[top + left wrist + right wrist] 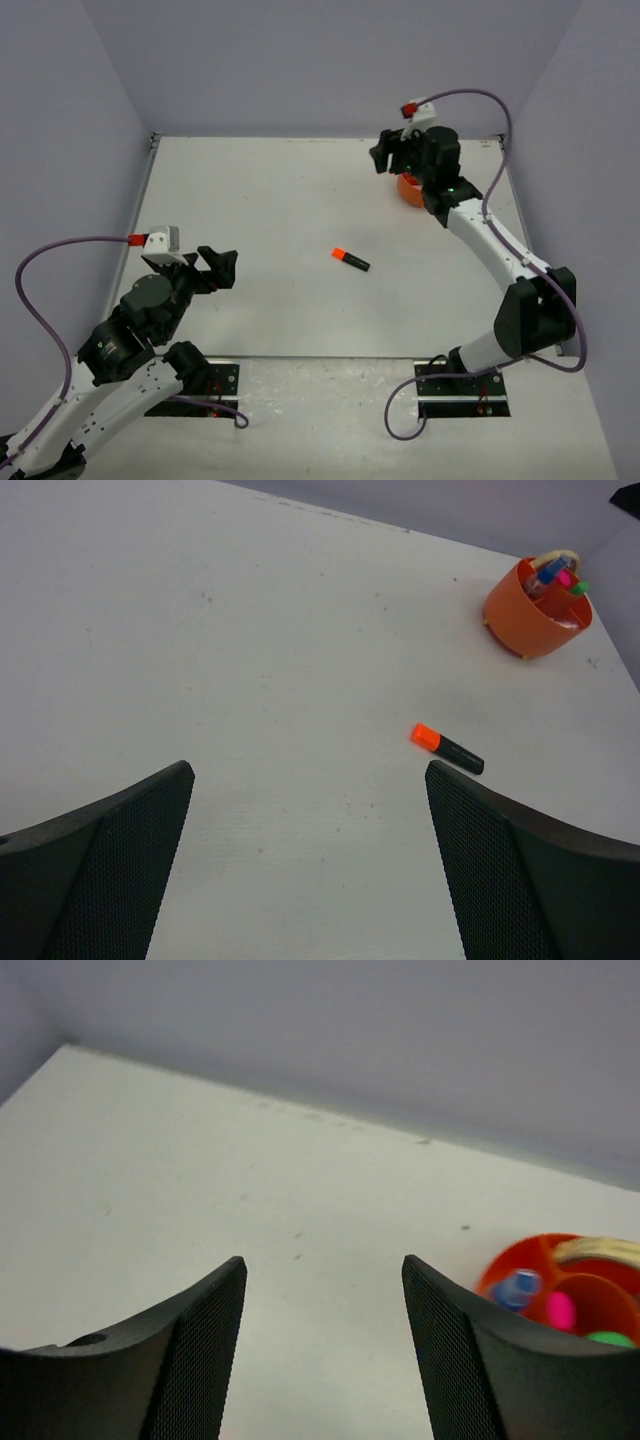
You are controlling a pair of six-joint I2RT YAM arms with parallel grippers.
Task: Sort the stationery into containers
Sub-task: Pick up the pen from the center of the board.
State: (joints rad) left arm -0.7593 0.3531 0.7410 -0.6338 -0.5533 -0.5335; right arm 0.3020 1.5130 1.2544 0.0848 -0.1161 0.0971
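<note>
A black highlighter with an orange cap (350,259) lies alone near the table's middle; it also shows in the left wrist view (447,749), just beyond the right finger. The round orange tub (406,190) stands at the back right, partly hidden under my right arm. In the left wrist view the tub (530,620) holds blue, pink and green items and a tan rubber band. My left gripper (222,270) (310,772) is open and empty, left of the highlighter. My right gripper (383,152) (323,1262) is open and empty, just left of the tub (505,1260).
Grey walls close the table at the back and both sides. The arm bases sit at the near edge (320,358). A stretch of bare white tabletop (260,200) lies between the two grippers.
</note>
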